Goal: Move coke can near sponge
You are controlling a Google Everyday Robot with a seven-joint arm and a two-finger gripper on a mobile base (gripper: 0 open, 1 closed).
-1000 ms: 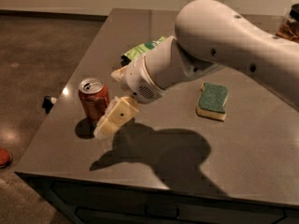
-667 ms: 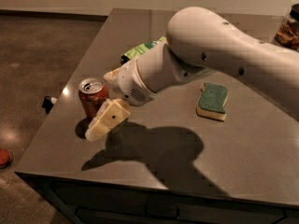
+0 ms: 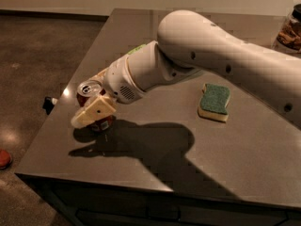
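The red coke can stands upright near the left edge of the dark table, its silver top showing. My gripper is at the can and open, one pale finger crossing in front of the can and the other behind it, so the can sits between them. The finger hides most of the can's body. The sponge, green top over a yellow base, lies flat well to the right of the can, beyond my arm.
A green snack bag is mostly hidden behind my arm. A jar stands at the far right corner. The table's left and front edges are close to the can. A small black object lies on the floor.
My gripper has moved left from beside the can, and its fingers now straddle the can. The can and sponge have not moved.
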